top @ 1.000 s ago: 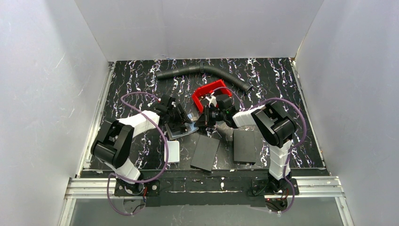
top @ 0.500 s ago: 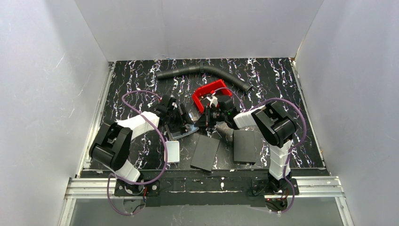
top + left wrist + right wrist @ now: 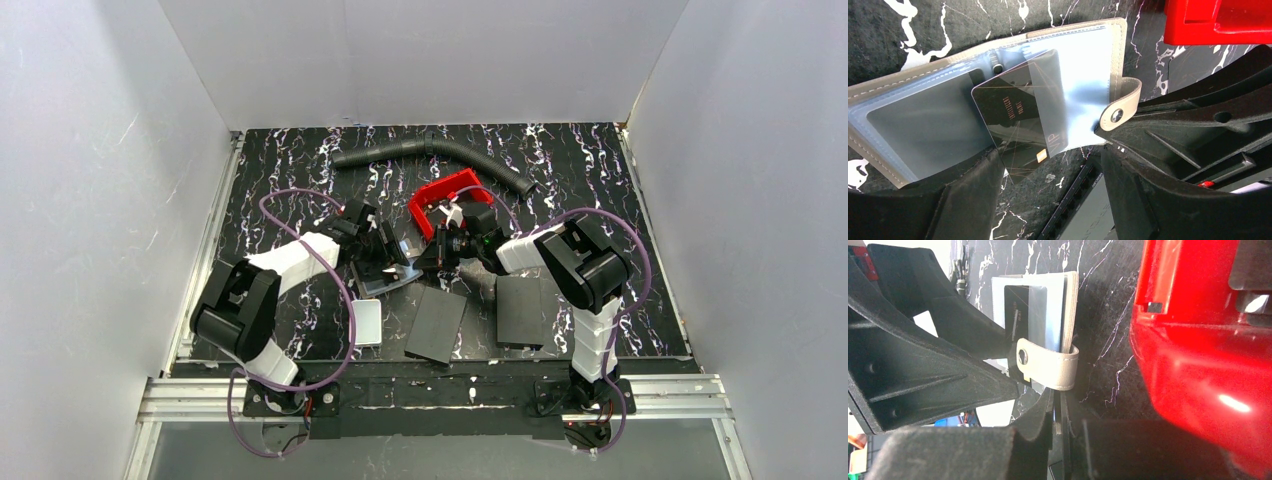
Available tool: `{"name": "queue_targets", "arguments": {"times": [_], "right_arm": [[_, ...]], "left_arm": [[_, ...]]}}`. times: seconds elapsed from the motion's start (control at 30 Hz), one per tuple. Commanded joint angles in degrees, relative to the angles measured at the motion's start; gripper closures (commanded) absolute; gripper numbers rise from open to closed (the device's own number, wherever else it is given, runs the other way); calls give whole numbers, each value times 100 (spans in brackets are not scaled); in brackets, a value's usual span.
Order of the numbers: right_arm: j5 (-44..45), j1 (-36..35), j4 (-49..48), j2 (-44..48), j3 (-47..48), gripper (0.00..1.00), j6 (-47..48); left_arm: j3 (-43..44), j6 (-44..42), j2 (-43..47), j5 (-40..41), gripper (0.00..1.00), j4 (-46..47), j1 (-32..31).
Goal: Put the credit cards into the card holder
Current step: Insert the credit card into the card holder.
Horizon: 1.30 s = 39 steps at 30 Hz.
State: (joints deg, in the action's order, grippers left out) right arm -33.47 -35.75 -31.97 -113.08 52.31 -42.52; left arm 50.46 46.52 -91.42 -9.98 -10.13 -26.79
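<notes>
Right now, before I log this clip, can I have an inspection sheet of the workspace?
Surface: black marbled table.
Job's things: card holder lying open; one dark card partly inside its clear sleeve.
Clutter: red tray, black hose, two black panels, white box.
Grippers: left gripper, jaws open; right gripper, jaws shut on the card holder's edge.
Cables: purple cables looped along both arms.
Surroundings: white walls on three sides.

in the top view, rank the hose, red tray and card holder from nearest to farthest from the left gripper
1. card holder: directly at the left gripper, mid table.
2. red tray: a bit further back and to the right.
3. hose: farthest, lying along the back of the table.
</notes>
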Motion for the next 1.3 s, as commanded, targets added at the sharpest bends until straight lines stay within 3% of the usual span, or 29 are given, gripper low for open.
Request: {"name": "queue_targets", "arguments": {"times": [0.0,0.27,0.4,0.47,0.83,1.1,1.27], "right_arm": [[-63,17,263,69,-35,99,-129],[-120,-20,93,38,-24,99,-219],[-3,-3,133,51,-75,98,-318],[95,6,300,94,-89,90,-225],[48,103,470,67,-85,77,-8],[-25,103,654,85,82,75,142],[-32,99,682,80,104,75,156]], "left_arm": [[270,-1,-107,79,33,-277,-23],[533,81,-496,-165,34,-142,-162],[405,2,-383,103,31,-350,-161],[397,-72,-277,252,30,-502,-160],[695,-479,-320,424,26,-889,-152],[816,-448,-663,221,28,-648,-165],[735,-456,-415,840,27,-892,-175]]}}
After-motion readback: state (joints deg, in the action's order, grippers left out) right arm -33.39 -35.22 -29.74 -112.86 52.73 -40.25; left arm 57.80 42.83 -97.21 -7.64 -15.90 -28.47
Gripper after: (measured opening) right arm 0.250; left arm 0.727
